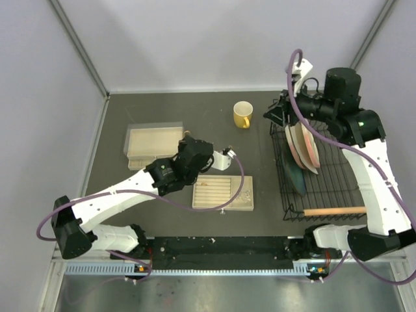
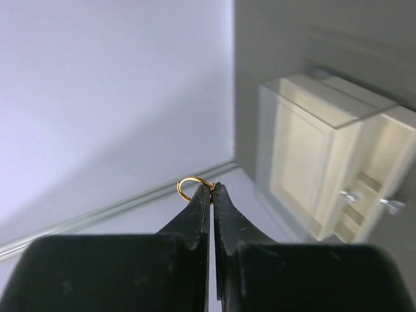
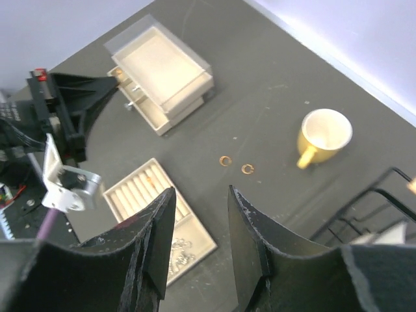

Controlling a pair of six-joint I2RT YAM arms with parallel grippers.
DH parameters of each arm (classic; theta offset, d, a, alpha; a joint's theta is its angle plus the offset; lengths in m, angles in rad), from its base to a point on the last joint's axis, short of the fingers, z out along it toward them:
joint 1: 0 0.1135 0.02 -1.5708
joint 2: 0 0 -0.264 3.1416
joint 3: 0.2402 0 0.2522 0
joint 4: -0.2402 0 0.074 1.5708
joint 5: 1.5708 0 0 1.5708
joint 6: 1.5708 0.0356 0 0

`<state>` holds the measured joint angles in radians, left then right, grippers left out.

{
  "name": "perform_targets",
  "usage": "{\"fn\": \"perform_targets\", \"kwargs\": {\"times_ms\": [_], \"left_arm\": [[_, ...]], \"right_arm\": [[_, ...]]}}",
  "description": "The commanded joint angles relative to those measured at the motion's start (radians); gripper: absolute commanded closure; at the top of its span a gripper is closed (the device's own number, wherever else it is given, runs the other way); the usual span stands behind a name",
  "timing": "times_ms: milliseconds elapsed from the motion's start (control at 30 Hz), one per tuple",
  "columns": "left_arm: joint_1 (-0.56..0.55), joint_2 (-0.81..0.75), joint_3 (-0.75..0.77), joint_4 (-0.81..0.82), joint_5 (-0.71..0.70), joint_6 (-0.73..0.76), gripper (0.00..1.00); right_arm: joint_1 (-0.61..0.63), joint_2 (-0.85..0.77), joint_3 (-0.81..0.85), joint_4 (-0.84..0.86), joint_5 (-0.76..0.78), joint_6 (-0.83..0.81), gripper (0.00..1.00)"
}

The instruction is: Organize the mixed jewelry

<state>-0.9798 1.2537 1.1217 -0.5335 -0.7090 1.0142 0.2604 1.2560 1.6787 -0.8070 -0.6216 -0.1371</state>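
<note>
**Gold ring pinched in the left gripper, beside the drawer box**

Cream drawer box (image 2: 305, 156) stood at the left of the dark table (image 1: 260, 156), with a clear lid on top and two small drawers, each with a silver knob, only the lower one pulled out. The left gripper (image 2: 211, 190) hung just beside the box's drawer end. Its jaws were closed to a hairline on the rim of a thin gold ring (image 2: 192, 186). The hoop stuck out past the tips, its open face toward the wrist camera.

From that camera the box lay to the right of the tips, near but not touching. The coming move seemed to turn on this: either a short swing toward the open drawer, or a drop back to the cream slotted tray (image 1: 224, 195) on the gripper's near side. Which was meant could not be told.

Further right, a silvery glittery cluster (image 3: 182, 250) lay in the tray's end compartment. Two loose gold rings (image 3: 225, 160) lay side by side on the table, between the tray and a yellow mug (image 3: 325, 133).

By the far-left corner of the dish rack (image 1: 328, 188), the right gripper (image 3: 201, 195) was partly open and held nothing. The left arm was the nearer one to box and tray, and the right was well apart from both.
</note>
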Motion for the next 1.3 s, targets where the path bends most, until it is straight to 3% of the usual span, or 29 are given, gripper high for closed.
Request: {"fn": "perform_targets", "kwargs": {"times_ms": [0,133,167,333,633,1267], "left_arm": [[-0.043,-0.048,-0.106,0.49,-0.141,0.415,1.0],[-0.054,-0.079,-0.29,0.841,-0.101,0.676,1.0],[-0.056,-0.091,-0.324,0.991,-0.083,0.775,1.0],[-0.057,-0.093,-0.509,1.328,0.052,0.972,1.0],[-0.057,-0.039,-0.494,1.414,0.057,0.991,1.0],[-0.089,-0.062,-0.505,1.328,0.036,0.936,1.0]], "right_arm": [[0.137,0.045,0.073,-0.04,0.062,-0.027,0.61],[0.238,0.092,0.147,-0.078,0.132,-0.071,0.61],[0.276,0.101,0.173,-0.086,0.141,-0.079,0.61],[0.352,0.157,0.214,-0.095,0.187,-0.107,0.62],[0.493,0.244,0.214,-0.095,0.301,-0.148,0.64],[0.55,0.416,0.389,-0.092,0.335,-0.147,0.66]]}}
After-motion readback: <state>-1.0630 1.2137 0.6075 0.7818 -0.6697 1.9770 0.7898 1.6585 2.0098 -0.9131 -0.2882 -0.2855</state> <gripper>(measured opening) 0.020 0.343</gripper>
